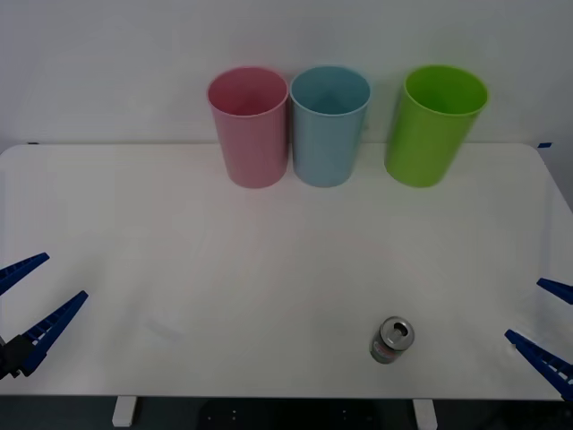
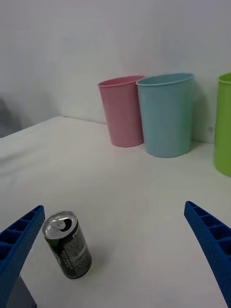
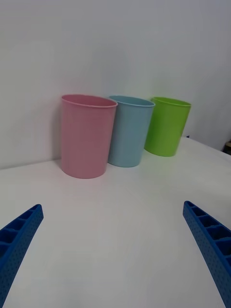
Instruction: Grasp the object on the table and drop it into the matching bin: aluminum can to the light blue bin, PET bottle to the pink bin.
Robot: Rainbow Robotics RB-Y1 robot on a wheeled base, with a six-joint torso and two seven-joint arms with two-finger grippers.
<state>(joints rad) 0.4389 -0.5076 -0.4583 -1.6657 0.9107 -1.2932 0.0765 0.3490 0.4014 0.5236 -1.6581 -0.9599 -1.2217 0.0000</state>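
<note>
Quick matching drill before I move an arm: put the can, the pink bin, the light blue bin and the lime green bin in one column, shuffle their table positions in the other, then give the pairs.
Things
1. aluminum can
2. pink bin
3. light blue bin
4. lime green bin

Places, front view
A. middle of the far row
B. near edge of the table, toward the right gripper
C. far row, robot's right end
D. far row, robot's left end

Pairs: 1-B, 2-D, 3-A, 4-C
</note>
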